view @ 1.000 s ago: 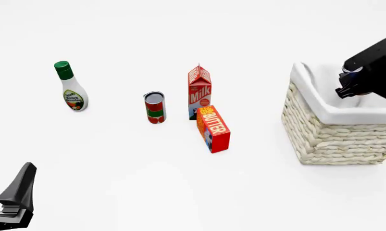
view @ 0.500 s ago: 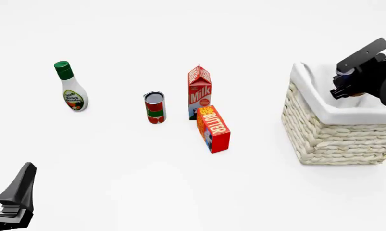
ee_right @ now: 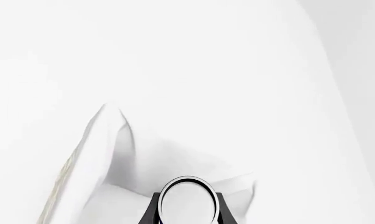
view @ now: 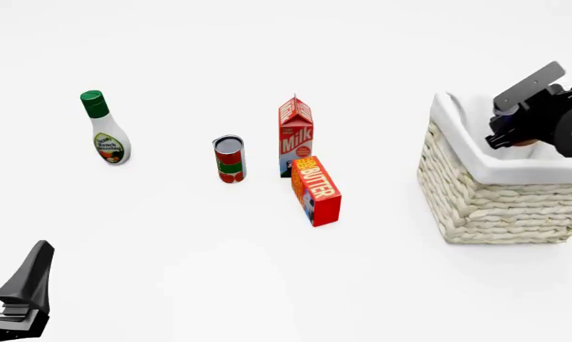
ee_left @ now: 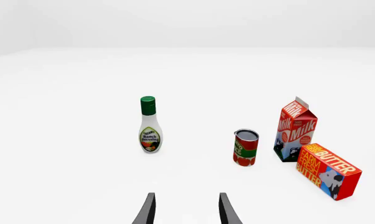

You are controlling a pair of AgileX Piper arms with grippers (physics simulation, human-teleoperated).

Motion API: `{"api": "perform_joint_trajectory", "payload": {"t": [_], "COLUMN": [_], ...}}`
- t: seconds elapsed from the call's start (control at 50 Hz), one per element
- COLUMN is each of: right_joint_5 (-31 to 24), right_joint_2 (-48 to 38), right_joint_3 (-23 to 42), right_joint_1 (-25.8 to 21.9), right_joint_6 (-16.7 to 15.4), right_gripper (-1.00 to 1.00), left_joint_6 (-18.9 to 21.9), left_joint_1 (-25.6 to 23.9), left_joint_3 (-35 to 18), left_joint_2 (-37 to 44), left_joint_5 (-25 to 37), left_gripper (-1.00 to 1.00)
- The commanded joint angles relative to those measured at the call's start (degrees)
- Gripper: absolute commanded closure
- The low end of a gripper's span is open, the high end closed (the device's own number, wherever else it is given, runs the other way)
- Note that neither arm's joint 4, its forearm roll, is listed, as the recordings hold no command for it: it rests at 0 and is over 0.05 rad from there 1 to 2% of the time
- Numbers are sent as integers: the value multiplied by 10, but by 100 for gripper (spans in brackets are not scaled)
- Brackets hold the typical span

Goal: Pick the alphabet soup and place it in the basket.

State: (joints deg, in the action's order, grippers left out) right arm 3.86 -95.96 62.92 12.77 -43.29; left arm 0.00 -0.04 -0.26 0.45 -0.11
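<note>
My right gripper hangs over the cream wicker basket at the right and is shut on the alphabet soup. The right wrist view shows the can's silver-white top between the two dark fingers, above the basket's white lining. From the front, the arm hides nearly all of the can; only an orange sliver shows. My left gripper is open and holds nothing. It sits low at the near left corner, far from every object.
Mid-table stand a red and green can, a milk carton and a butter box. A ranch dressing bottle stands further left. The left wrist view shows the bottle, can, carton and butter.
The right gripper, with the can in it, has shifted a little left and tilted over the basket. The left arm and the table objects have not moved.
</note>
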Motion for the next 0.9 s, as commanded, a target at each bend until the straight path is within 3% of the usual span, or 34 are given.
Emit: {"api": "perform_joint_trajectory", "payload": {"t": [0.02,0.64,0.66,0.9], "right_joint_5": [0,-5,-7,-8], "right_joint_2": [-12,-22,-21,-14], "right_joint_3": [15,24,24,21], "right_joint_1": [0,2,1,3], "right_joint_6": [8,7,8,8], "right_gripper": [100,100,-100,-100], "left_joint_6": [0,0,0,0], "left_joint_1": [0,0,0,0], "left_joint_3": [0,0,0,0], "left_joint_2": [0,0,0,0], "left_joint_5": [0,0,0,0], "left_gripper": [-100,-100,-100,-100]}}
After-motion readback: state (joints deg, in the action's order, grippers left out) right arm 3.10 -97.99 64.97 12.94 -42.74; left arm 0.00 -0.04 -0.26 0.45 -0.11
